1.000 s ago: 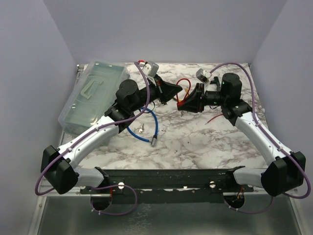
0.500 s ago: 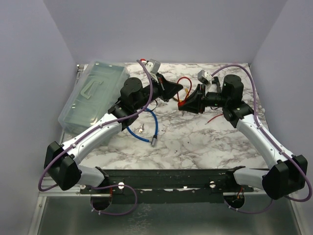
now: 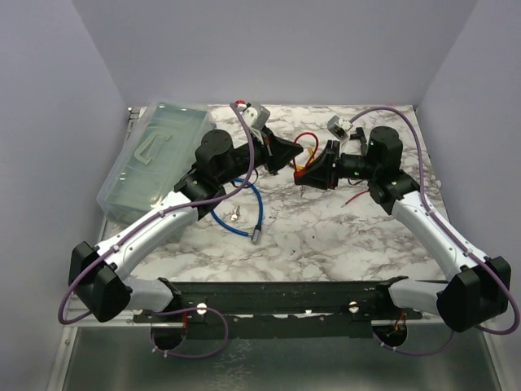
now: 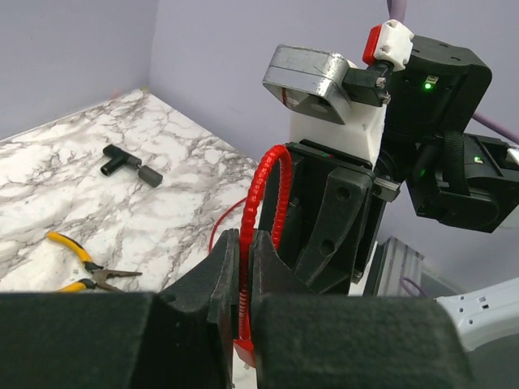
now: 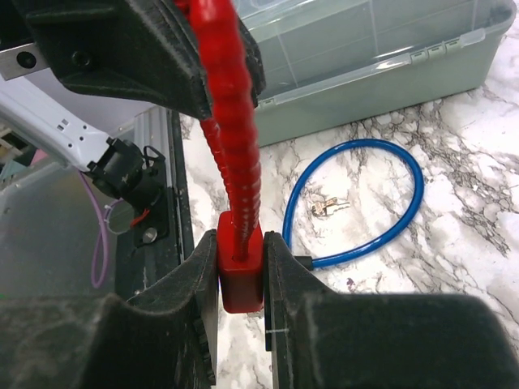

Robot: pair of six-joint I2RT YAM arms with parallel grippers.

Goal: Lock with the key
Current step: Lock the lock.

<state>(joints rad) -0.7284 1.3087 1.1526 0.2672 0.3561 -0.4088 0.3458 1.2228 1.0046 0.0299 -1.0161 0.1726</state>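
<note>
Both arms meet over the far middle of the marble table, fingertips close to one another. Left gripper: jaws drawn nearly together, pinching the ribbed cable of the red cable lock. In the left wrist view the cable rises from between this gripper's fingers and arches up and over toward the right arm's wrist directly ahead of the jaws. Right gripper: jaws narrow, clamped on the lock body, the red block at the cable's end. The block sits squarely between the pads of this gripper, and the cable climbs from it to the left gripper's fingers at the top of the right wrist view. The lock is held clear of the table, between the two grippers. I cannot tell whether a key sits in the body; its keyway is hidden by the fingers. A set of keys lies on the marble below and beyond the right gripper's fingertips, just inside the loop of a blue cable lock lying flat there. A clear plastic bin stands past that loop, off the left arm's outer side. Seen from the left wrist, yellow-handled pliers and a black T-shaped tool lie on the table to the left of the jaws, well apart from the red lock.
</note>
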